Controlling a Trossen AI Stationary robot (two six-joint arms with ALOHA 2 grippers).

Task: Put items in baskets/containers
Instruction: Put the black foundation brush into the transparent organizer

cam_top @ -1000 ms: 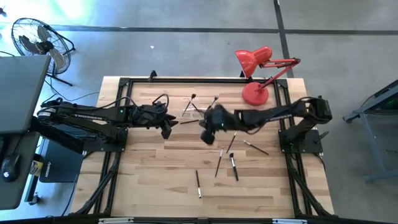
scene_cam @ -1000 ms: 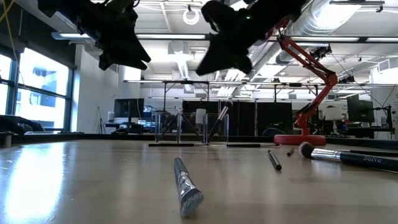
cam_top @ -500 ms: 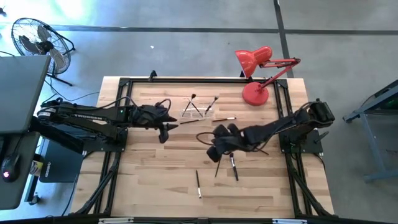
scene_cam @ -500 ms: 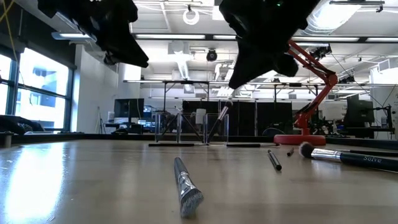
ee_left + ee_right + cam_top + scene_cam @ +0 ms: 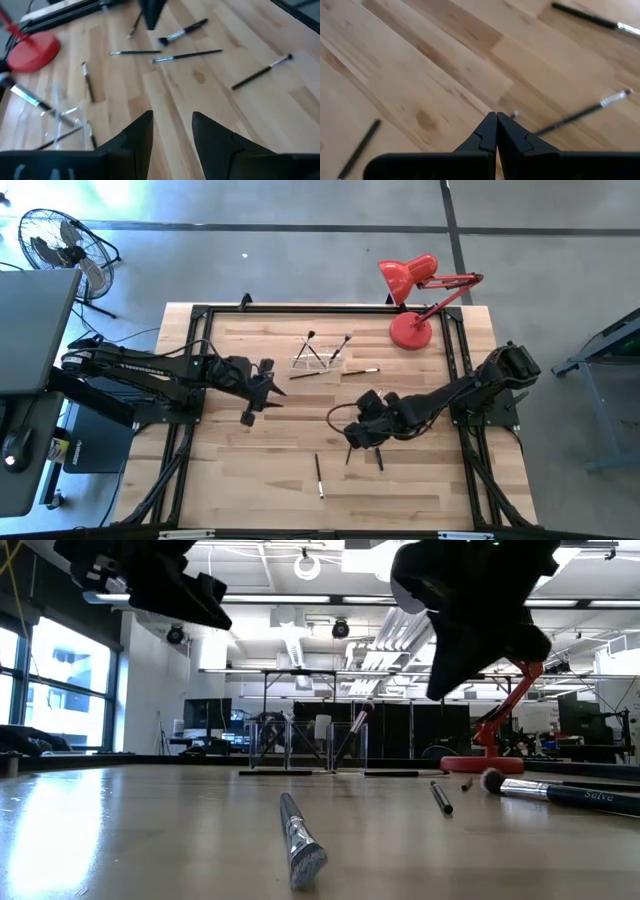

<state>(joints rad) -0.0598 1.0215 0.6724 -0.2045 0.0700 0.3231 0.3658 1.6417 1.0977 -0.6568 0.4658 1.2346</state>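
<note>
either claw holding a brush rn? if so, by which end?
Neither. The right claw is shut with nothing between its tips, above loose brushes on the table. The left claw is open and empty, off to the side of the clear holder.

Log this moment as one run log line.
left gripper: open, empty, above table | right gripper: shut, empty, over loose brushes | clear holder: three brushes inside
</note>
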